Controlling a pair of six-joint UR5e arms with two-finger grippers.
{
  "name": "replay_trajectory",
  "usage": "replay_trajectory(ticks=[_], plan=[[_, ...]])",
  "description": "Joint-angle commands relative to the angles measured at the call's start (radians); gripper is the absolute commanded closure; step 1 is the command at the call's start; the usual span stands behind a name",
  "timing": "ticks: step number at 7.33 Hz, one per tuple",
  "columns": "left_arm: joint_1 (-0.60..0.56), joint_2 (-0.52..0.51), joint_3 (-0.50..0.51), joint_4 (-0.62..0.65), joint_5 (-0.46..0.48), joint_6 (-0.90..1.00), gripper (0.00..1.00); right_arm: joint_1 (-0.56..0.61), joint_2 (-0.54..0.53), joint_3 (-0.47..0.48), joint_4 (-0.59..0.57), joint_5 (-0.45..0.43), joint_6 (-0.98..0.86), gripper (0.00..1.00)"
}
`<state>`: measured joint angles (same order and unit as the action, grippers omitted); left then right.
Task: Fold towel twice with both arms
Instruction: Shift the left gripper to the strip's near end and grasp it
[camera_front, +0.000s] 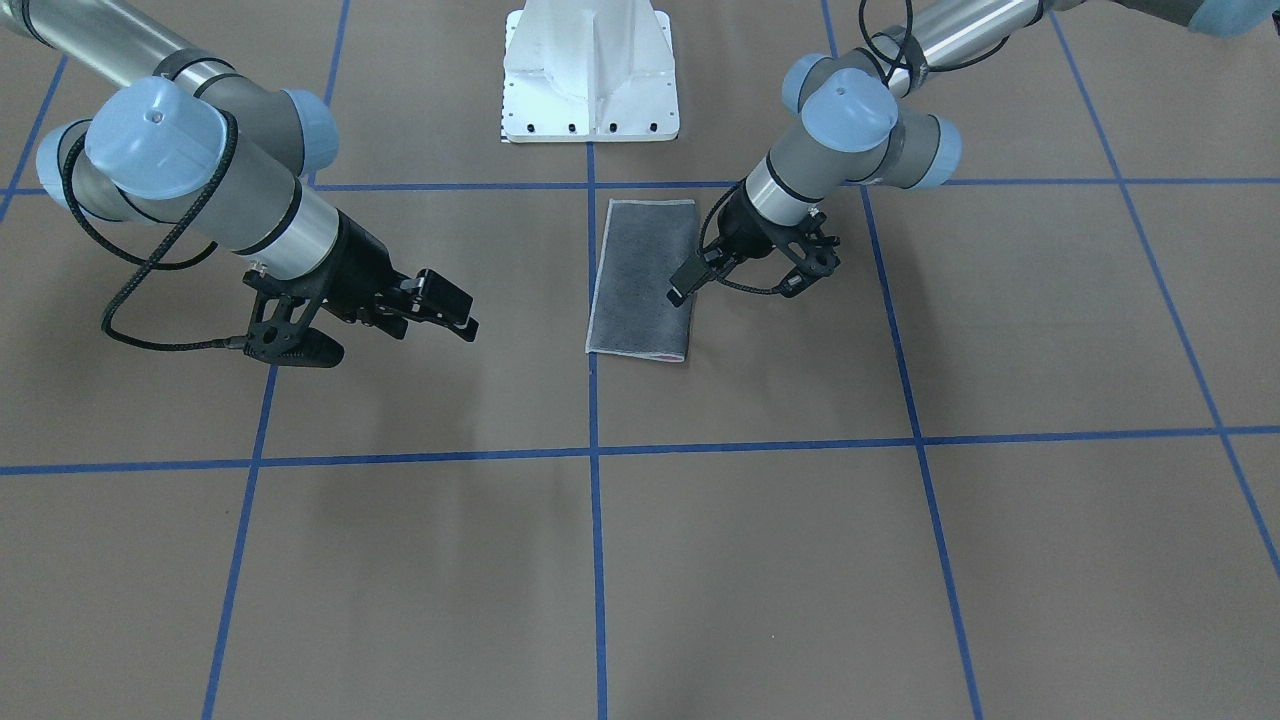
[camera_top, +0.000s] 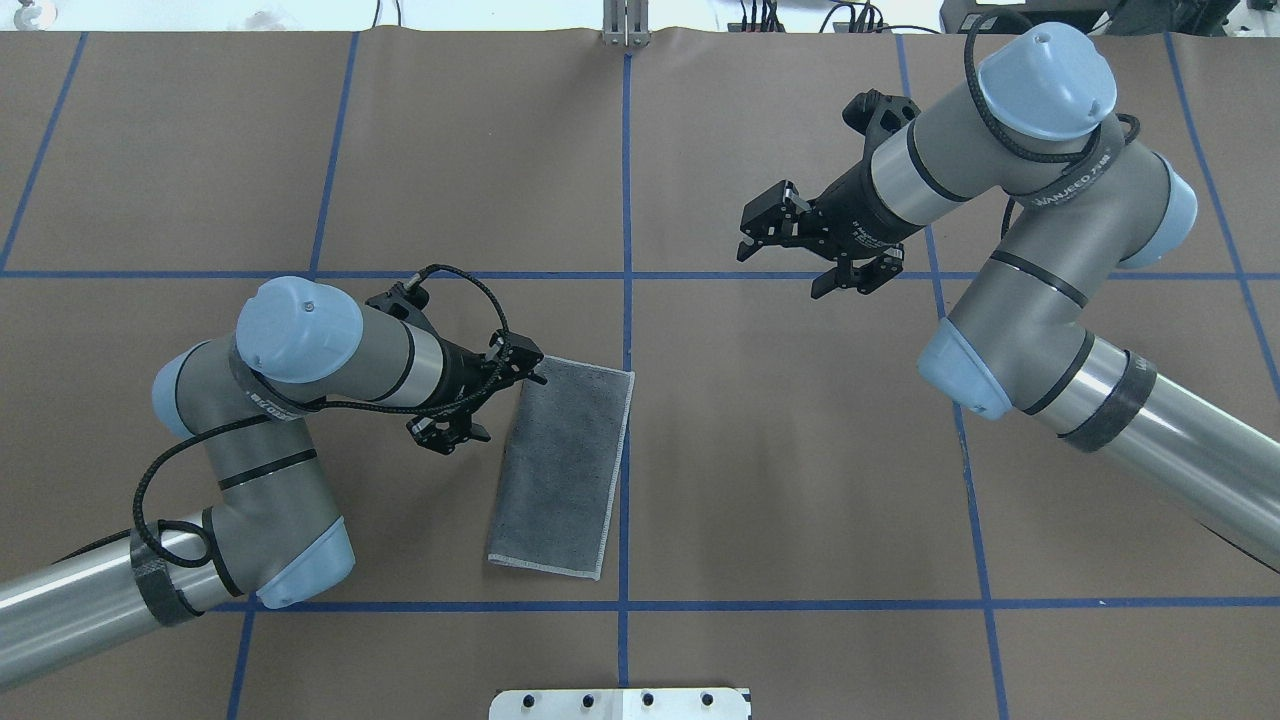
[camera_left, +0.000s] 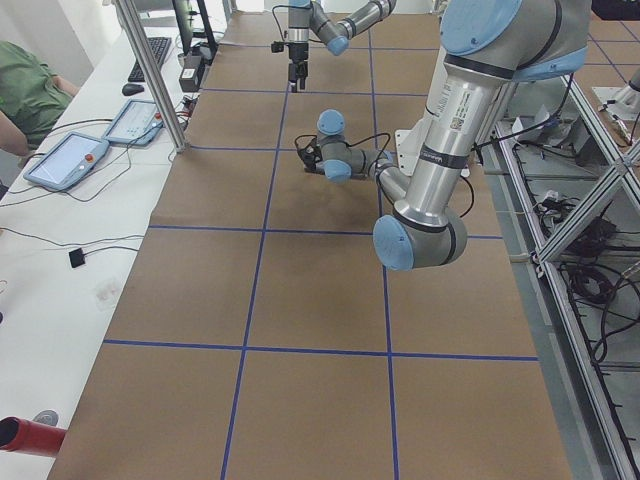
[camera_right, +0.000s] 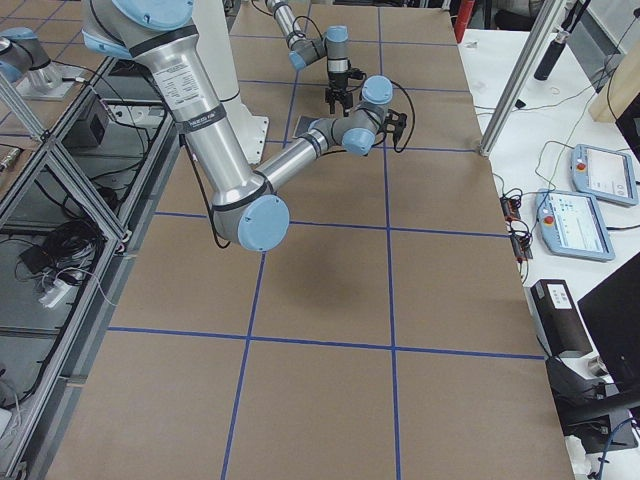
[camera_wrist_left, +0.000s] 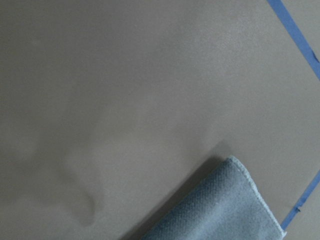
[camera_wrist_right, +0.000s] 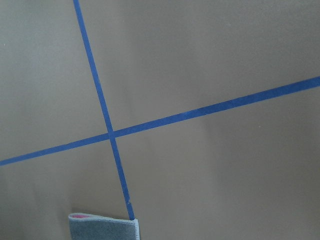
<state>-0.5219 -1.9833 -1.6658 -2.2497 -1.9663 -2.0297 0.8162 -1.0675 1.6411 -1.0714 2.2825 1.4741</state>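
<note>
The towel (camera_front: 640, 280) lies flat on the brown table, folded into a long rectangle. Its dark grey face is up and a pink sliver shows at one end. It also shows in the overhead view (camera_top: 565, 465). My left gripper (camera_top: 527, 366) hangs low at the towel's far left corner with its jaws wide open, holding nothing; it is also in the front view (camera_front: 688, 282). My right gripper (camera_top: 748, 232) is open and empty, raised well away from the towel (camera_front: 458, 305). One towel corner shows in the left wrist view (camera_wrist_left: 225, 210), and one end in the right wrist view (camera_wrist_right: 102, 227).
The white pedestal base (camera_front: 590, 70) stands at the robot's edge of the table. Blue tape lines (camera_top: 625, 300) grid the brown surface; one runs along the towel's right edge. Desks with control tablets (camera_left: 65, 160) flank the table's far side.
</note>
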Motion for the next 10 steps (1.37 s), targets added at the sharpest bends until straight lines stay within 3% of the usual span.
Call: replay_trajectory(ticks=[1, 3, 6, 8, 9, 10], plan=[[0.029, 0.041, -0.072, -0.001, 0.001, 0.000, 0.01, 0.000, -0.003, 0.000, 0.007, -0.002, 0.000, 0.00], [0.078, 0.082, -0.113, -0.001, 0.009, 0.000, 0.01, -0.002, -0.005, 0.000, 0.007, -0.006, 0.002, 0.00], [0.201, 0.116, -0.132, 0.004, 0.136, -0.001, 0.01, 0.000, -0.008, 0.000, 0.008, -0.006, 0.005, 0.00], [0.223, 0.116, -0.126, 0.015, 0.152, -0.003, 0.01, 0.000, -0.015, 0.000, 0.008, -0.006, 0.003, 0.00], [0.223, 0.116, -0.126, 0.016, 0.162, -0.003, 0.04, 0.000, -0.015, -0.001, 0.008, -0.006, 0.000, 0.00], [0.223, 0.116, -0.126, 0.016, 0.162, -0.009, 0.20, 0.000, -0.015, -0.001, 0.008, -0.006, -0.001, 0.00]])
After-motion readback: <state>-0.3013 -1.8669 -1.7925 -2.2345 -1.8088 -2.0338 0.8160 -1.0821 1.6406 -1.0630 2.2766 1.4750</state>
